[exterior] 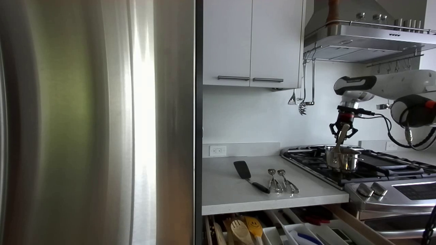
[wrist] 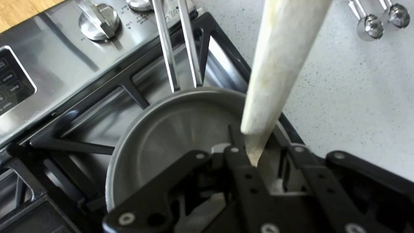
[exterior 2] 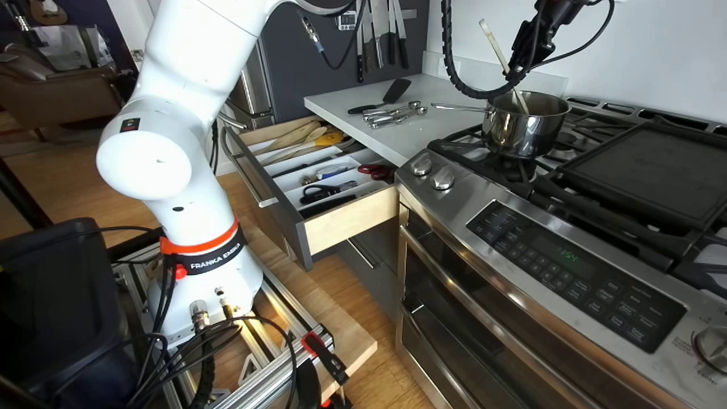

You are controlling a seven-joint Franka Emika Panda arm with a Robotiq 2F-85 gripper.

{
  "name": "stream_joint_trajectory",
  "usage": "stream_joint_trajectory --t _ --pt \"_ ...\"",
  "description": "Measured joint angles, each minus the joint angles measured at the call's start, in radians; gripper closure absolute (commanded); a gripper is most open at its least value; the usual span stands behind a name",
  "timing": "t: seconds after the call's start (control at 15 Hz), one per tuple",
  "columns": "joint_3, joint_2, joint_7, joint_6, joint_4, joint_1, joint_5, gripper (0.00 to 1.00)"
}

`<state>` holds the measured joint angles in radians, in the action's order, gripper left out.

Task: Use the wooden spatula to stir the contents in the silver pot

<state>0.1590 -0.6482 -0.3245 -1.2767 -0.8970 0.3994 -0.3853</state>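
The wooden spatula (exterior: 341, 136) is a pale stick held at a tilt, also seen in an exterior view (exterior 2: 495, 45) and large in the wrist view (wrist: 281, 58). My gripper (exterior: 344, 132) is shut around its shaft above the silver pot; the fingers also show in the wrist view (wrist: 258, 145). The spatula's upper end sticks out above the fingers and its lower end goes down inside the pot. The silver pot (exterior 2: 519, 135) stands upright on the cooktop grate; its inside shows in the wrist view (wrist: 174, 136). The spatula's lower tip is hidden there. No contents show.
The pot's handle (exterior 2: 457, 107) points over the counter (exterior: 221, 194). A black spatula (exterior: 242, 170) and two metal scoops (exterior: 275, 182) lie there. The utensil drawer (exterior 2: 352, 224) is open below. A griddle (exterior 2: 659, 165) lies beside the pot. The range hood (exterior: 368, 41) is above.
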Motion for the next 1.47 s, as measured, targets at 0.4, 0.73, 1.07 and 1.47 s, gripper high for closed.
stream_joint_trajectory --t 0.4,0.73,1.07,1.47 --pt "-0.011 0.000 0.002 0.156 0.002 0.000 0.016 0.94" --pt "0.014 -0.001 -0.042 0.189 0.008 0.000 0.072 0.94" --pt "0.035 -0.005 -0.081 0.100 0.008 -0.001 0.116 0.94" --pt "0.025 -0.011 -0.082 -0.031 0.007 -0.001 0.084 0.94"
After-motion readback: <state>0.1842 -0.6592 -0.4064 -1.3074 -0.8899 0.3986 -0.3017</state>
